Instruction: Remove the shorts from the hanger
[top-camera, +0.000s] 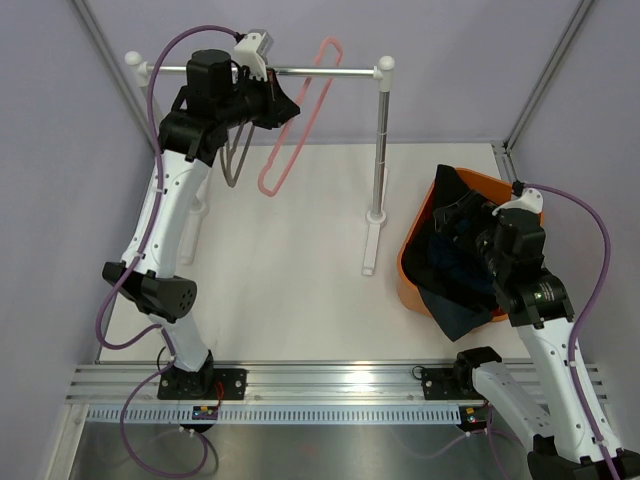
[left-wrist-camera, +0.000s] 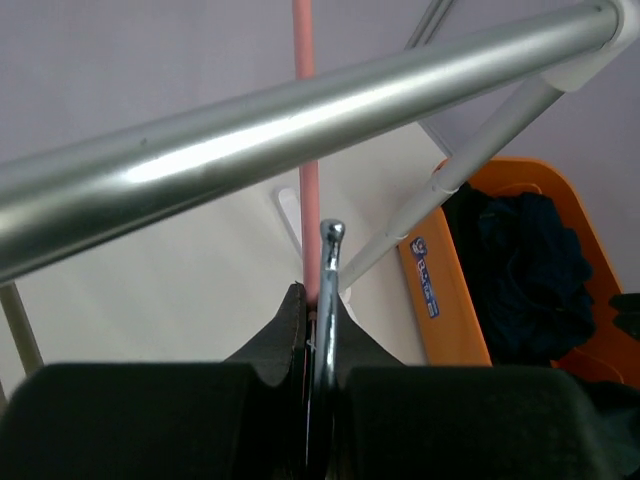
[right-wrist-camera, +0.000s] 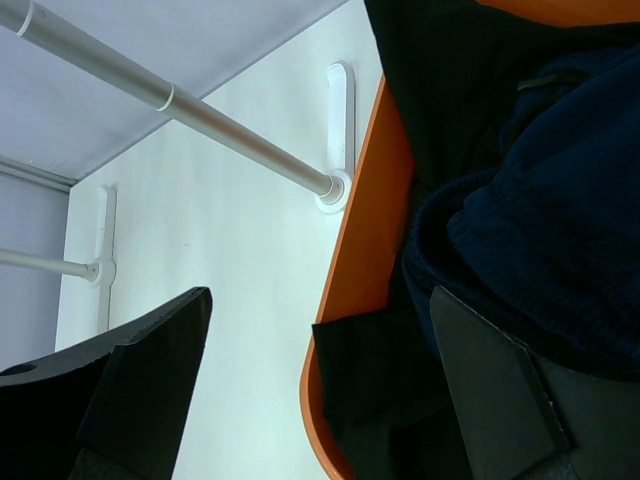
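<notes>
The shorts (top-camera: 455, 265) lie as a dark pile in an orange basket (top-camera: 408, 280) at the right. The right wrist view shows navy cloth (right-wrist-camera: 540, 220) and black cloth (right-wrist-camera: 400, 370) draped over the basket rim (right-wrist-camera: 365, 220). A pink hanger (top-camera: 300, 115) hangs tilted by the rack's rod (top-camera: 330, 70) and carries no cloth. My left gripper (top-camera: 283, 105) is up at the rod, shut on the hanger's chrome hook (left-wrist-camera: 328, 290), with the pink bar (left-wrist-camera: 305, 100) just beyond. My right gripper (top-camera: 470, 225) hovers over the basket, open and empty (right-wrist-camera: 320, 295).
The rack's upright post (top-camera: 380, 140) stands on a white foot between the hanger and the basket. A grey hanger (top-camera: 235, 160) hangs behind my left arm. The basket with dark cloth also shows in the left wrist view (left-wrist-camera: 440, 290). Walls close in left, right and behind.
</notes>
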